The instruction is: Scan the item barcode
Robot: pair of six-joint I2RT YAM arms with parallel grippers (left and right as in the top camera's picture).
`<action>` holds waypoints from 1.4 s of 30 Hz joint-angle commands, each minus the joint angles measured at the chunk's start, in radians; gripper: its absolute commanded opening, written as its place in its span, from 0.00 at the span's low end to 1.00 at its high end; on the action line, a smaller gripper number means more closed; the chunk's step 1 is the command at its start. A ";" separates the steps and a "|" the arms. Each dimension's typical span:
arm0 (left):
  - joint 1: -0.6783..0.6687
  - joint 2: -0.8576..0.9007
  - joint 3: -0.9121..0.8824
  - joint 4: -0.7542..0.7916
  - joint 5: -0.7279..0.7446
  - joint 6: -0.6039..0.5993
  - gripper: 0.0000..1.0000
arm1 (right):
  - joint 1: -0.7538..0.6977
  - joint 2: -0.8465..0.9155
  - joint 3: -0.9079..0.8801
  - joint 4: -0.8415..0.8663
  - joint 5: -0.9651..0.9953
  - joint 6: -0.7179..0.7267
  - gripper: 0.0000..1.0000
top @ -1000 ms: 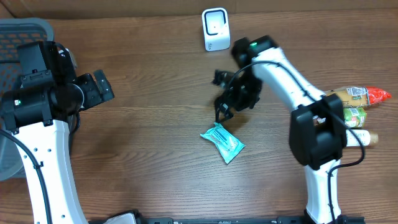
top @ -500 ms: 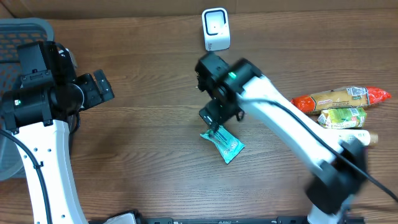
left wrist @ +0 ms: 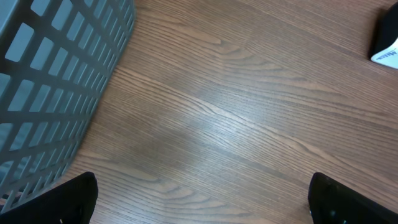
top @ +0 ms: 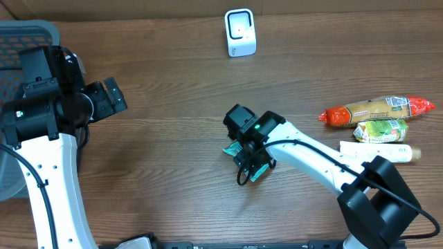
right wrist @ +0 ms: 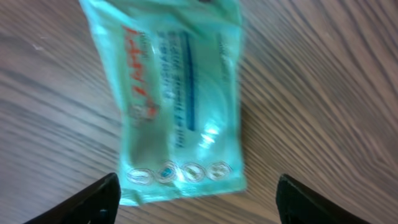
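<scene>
Since dropping over the flat teal plastic packet (right wrist: 177, 93), the right end effector (right wrist: 198, 198) straddles it, fingers wide, not yet gripping: pickup for scanning looks imminent

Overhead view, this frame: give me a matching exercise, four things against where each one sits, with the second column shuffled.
Things:
1. teal packet
2. white scanner
3. grey basket
4. white tube

Places:
A. far left corner
B. right side, next to a green pack
C. centre, under the right gripper
D. far edge, about midway across

Pairs: 1-C, 2-D, 3-A, 4-B
</scene>
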 commanded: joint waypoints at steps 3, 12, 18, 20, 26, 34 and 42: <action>0.004 0.005 0.017 0.002 0.004 0.019 1.00 | 0.088 -0.021 0.013 0.003 0.029 -0.008 0.74; 0.004 0.005 0.017 0.002 0.004 0.019 0.99 | 0.158 -0.019 -0.027 0.054 0.145 -0.004 0.70; 0.003 0.005 0.017 0.002 0.004 0.019 1.00 | 0.158 -0.019 -0.128 0.172 0.171 -0.005 0.70; 0.004 0.005 0.017 0.002 0.004 0.019 1.00 | 0.152 -0.018 -0.155 0.194 0.205 -0.005 0.70; 0.004 0.005 0.017 0.002 0.004 0.019 1.00 | 0.101 -0.018 -0.237 0.326 0.239 -0.008 0.70; 0.004 0.005 0.017 0.002 0.004 0.019 1.00 | -0.042 -0.018 -0.357 0.455 0.181 -0.031 0.38; 0.004 0.005 0.017 0.002 0.004 0.019 0.99 | -0.085 -0.018 -0.265 0.351 0.036 -0.030 0.04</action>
